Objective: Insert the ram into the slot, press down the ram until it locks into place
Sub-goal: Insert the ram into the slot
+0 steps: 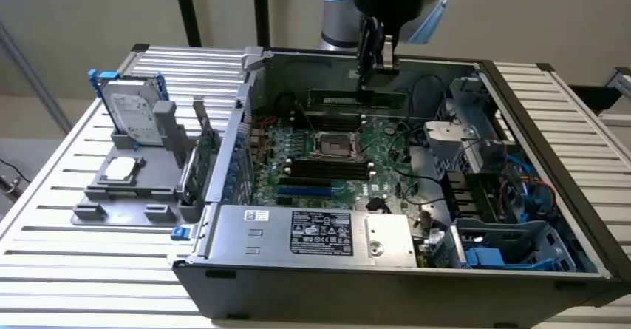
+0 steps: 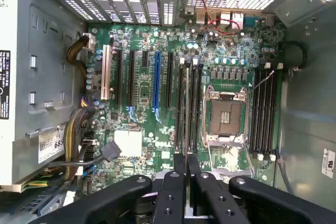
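My gripper hangs over the far side of the open computer case, shut on the ram. The ram is a long green stick held level, with its long edge down, above the motherboard. In the wrist view the ram runs edge-on out from between my fingertips. Black memory slots lie on the near side of the processor socket. In the wrist view another group of slots lies beyond the socket. The ram is clear of the board and sits in no slot.
A blue slot and black card slots lie toward the case's rear panel. The power supply fills the near corner, with cable bundles beside it. A drive cage stands at the exterior view's right. A hard drive stands on a grey fixture outside the case.
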{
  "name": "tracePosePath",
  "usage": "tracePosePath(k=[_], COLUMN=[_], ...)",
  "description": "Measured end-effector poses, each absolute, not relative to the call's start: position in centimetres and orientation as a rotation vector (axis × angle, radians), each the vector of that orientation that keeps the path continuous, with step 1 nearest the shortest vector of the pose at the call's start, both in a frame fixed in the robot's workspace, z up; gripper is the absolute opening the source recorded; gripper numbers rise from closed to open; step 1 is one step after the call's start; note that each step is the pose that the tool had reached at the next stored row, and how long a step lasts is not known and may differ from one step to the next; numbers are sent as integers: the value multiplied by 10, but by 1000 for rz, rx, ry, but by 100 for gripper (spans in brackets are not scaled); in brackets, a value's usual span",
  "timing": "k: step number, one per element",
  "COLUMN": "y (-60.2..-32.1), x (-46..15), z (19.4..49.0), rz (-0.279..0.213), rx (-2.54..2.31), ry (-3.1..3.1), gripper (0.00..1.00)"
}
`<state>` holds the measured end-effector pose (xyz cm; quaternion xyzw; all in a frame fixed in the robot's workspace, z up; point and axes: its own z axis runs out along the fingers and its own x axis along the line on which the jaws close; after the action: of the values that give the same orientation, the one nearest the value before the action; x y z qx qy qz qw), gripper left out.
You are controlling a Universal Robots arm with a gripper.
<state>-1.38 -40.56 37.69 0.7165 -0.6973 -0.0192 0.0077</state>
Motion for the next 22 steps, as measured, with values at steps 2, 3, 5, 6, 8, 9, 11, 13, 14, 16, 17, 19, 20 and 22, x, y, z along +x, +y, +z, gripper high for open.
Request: tracePosePath(k=[2,3,5,6,8,9,11,13,14,16,17,19,20,22], y=[-406,-406,-406,-406,-406,-406,-406,-406,-405,-404,-403,-400,-399,-398], x=[-14,-14,-14,-14,-14,-14,-14,-16,-19,-26,-29,-33,-34,-35], z=[377,377,377,377,377,377,377,374,372,369,367,363,361,358], rz=[-60,-60,-60,-60,-60,-60,-60,-59,-60,-60,-59,-59,-59,-59], rx=[2240,2240,2240,2240,2240,2240,2240,2240,2240,2240,2240,2240,2240,2240], ry=[-2180,-2180,-2180,-2180,-2180,-2180,-2180,-2180,-2180,-2180,-2180,-2180,-2180,-2180], gripper=[13,13,13,13,13,13,13,13,13,13,13,13,13,13])
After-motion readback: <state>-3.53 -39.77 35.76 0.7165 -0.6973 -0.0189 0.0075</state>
